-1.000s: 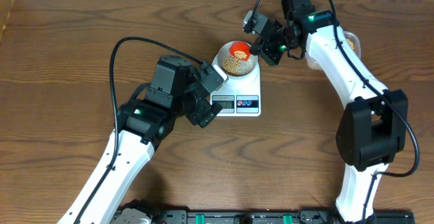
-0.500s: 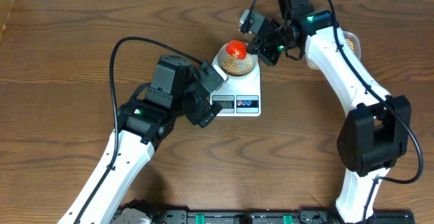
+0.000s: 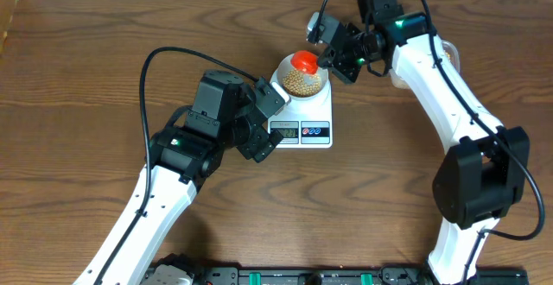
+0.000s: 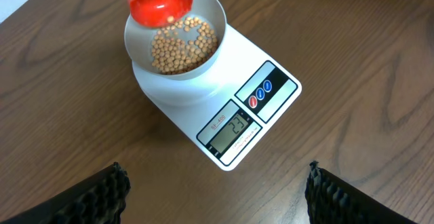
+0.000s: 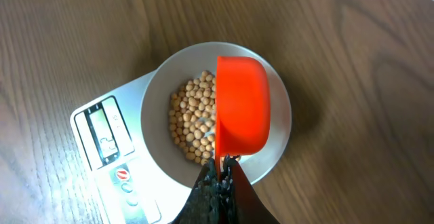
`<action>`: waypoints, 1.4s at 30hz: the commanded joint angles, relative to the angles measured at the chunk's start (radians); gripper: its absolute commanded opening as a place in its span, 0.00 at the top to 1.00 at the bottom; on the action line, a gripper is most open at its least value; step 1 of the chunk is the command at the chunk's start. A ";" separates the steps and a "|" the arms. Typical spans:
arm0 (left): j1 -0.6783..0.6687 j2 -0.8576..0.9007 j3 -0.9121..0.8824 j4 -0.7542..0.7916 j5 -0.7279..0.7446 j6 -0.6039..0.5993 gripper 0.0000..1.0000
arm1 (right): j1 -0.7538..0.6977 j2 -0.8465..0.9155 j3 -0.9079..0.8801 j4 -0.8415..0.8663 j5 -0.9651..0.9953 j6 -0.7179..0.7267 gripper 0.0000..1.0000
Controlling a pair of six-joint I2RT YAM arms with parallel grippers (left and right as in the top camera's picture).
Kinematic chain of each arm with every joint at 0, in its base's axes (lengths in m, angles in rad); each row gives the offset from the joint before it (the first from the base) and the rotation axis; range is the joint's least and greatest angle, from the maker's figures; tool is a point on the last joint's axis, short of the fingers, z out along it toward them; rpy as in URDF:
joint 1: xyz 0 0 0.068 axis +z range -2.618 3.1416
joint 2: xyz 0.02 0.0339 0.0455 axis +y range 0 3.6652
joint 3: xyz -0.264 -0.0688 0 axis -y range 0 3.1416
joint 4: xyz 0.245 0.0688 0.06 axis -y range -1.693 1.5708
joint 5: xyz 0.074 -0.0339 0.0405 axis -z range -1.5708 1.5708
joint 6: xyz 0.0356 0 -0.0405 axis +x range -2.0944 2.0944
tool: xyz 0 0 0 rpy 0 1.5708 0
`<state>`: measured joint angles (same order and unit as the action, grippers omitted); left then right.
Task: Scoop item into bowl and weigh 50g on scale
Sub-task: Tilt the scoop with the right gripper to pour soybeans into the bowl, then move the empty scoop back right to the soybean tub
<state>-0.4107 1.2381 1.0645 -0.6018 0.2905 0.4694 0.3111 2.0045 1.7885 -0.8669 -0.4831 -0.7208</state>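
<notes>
Nearest me, my left gripper hangs just short of the scale, its fingers spread wide with nothing between them. The scale sits flat on the wooden table, its display side toward that gripper. The white bowl stands on its far half, with the beans heaped in the bottom. Above the bowl's far side I see the red scoop turned over, its back up. My right gripper is clamped tight on the scoop's handle.
</notes>
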 commanded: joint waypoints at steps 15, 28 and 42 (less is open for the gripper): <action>0.002 -0.004 0.002 0.000 0.012 0.009 0.14 | 0.005 -0.052 -0.005 -0.014 -0.040 0.018 0.99; 0.002 -0.004 0.002 0.000 0.012 0.009 0.14 | -0.009 -0.166 -0.005 0.059 0.049 0.355 0.99; 0.002 -0.004 0.002 0.000 0.012 0.009 0.14 | -0.046 -0.207 -0.004 0.051 0.710 0.729 0.99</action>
<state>-0.4107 1.2381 1.0645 -0.6018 0.2905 0.4694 0.2699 1.8202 1.7882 -0.8040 0.0196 -0.0921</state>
